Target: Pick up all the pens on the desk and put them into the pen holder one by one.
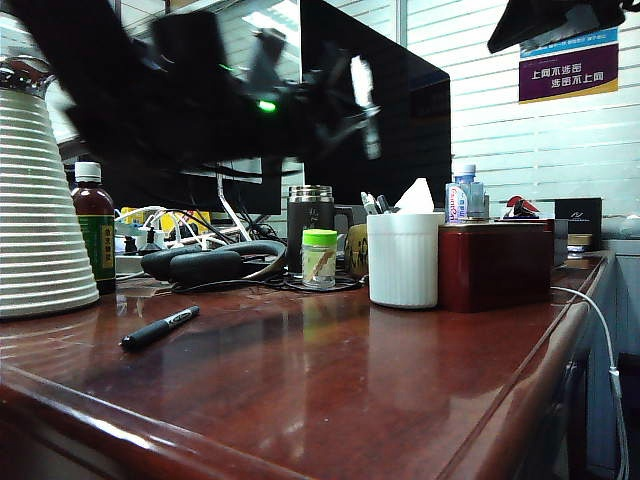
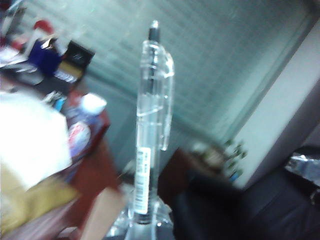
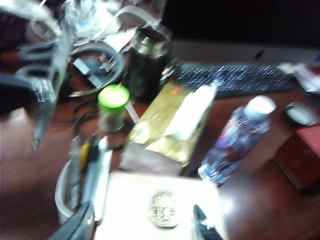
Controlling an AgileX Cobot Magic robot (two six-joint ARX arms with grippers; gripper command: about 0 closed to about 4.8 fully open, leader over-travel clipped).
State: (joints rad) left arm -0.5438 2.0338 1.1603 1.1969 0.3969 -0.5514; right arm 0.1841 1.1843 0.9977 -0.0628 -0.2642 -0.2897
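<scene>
Desk (image 1: 330, 390), glossy reddish-brown w/ rounded edge, fills the front of the exterior view. Landmark: pen holder (image 1: 403, 260), white ribbed cup standing upright mid-desk. Nearest the camera, well to the left of the holder, a black marker-like pen (image 1: 160, 327) w/ white print lies flat on the wood, untouched. Left of that pen stands a big white ribbed jug (image 1: 35, 220), w/ a dark bottle (image 1: 94, 228) just beside it. Touching the holder's right side is a dark red box (image 1: 495, 262). Just left of the holder, slightly behind: small jar w/ green lid (image 1: 319, 258) and a dark steel mug (image 1: 310, 222); black headphones (image 1: 210, 262) lie farther left. Pen tips (image 1: 372, 203) and white tissue poke up just behind the holder's rim.

Above the holder and to its left, the left gripper (image 1: 365, 110) hangs in the air, blurred, clamped tight on the clear-and-silver pen (image 2: 150, 130); left wrist view shows that pen upright, clip end away from the jaws.

Right gripper (image 3: 140, 227) hovers over the box beside the holder; jaws stand wide apart, nothing between them. In right wrist view the holder (image 3: 67, 192) shows pens inside, w/ a water bottle (image 3: 235, 140) and a keyboard (image 3: 235, 77) beyond. Monitor (image 1: 380, 100) stands behind everything.
</scene>
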